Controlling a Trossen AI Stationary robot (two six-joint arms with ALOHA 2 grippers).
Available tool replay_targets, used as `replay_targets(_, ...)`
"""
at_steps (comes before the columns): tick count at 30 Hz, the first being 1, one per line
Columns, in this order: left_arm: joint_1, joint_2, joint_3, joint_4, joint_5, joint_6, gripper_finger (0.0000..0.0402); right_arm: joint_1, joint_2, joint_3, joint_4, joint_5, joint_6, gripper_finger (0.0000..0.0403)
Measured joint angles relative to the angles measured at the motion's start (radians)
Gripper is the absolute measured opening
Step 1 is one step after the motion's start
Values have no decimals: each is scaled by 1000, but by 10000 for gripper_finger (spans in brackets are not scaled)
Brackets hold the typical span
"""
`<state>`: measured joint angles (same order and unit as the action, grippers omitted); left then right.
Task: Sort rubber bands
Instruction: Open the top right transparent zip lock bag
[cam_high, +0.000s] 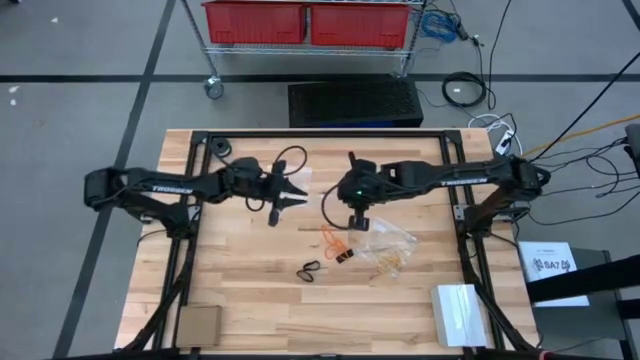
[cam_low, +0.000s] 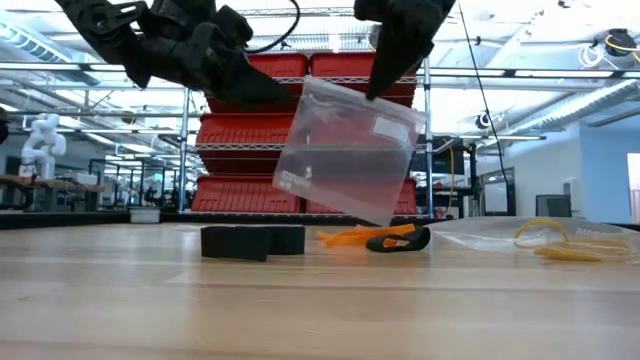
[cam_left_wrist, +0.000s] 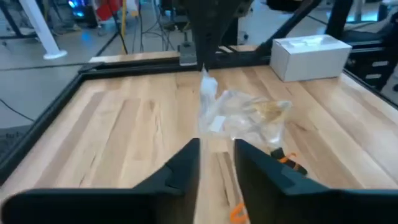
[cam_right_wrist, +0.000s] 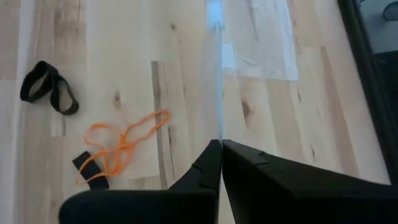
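Above the table, right pincer (cam_high: 357, 221) pinching clear bag (cam_low: 345, 150), left pincer (cam_high: 300, 197) parted alongside

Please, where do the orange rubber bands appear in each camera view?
High view: the orange rubber bands lie near the table's centre.
Low view: the bands lie flat on the tabletop, mid-picture.
Left wrist view: the bands show only partly, past the fingers.
Right wrist view: the bands form a tangled loop on the wood.
Shared landmark: the short black band beside them.
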<state>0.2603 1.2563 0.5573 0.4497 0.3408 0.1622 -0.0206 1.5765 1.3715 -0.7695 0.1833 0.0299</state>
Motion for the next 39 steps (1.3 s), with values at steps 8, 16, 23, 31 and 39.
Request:
replay_targets(8, -27, 72, 67, 16, -14, 0, 161, 3, -4, 0, -11, 3, -11, 0)
replay_targets(16, -40, 116, 103, 15, -73, 0, 141, 3, -4, 0, -6, 4, -14, 0)
replay_targets(23, -40, 117, 105, 29, -114, 1, 58, 3, -4, 0, -5, 3, -15, 0)
replay_targets(31, -40, 116, 105, 58, -113, 7, 6, 3, -4, 0, 0, 11, 22, 13)
replay_targets(39, -40, 116, 105, 54, -113, 28, 3, -10, -4, 0, 171, 18, 43, 94)
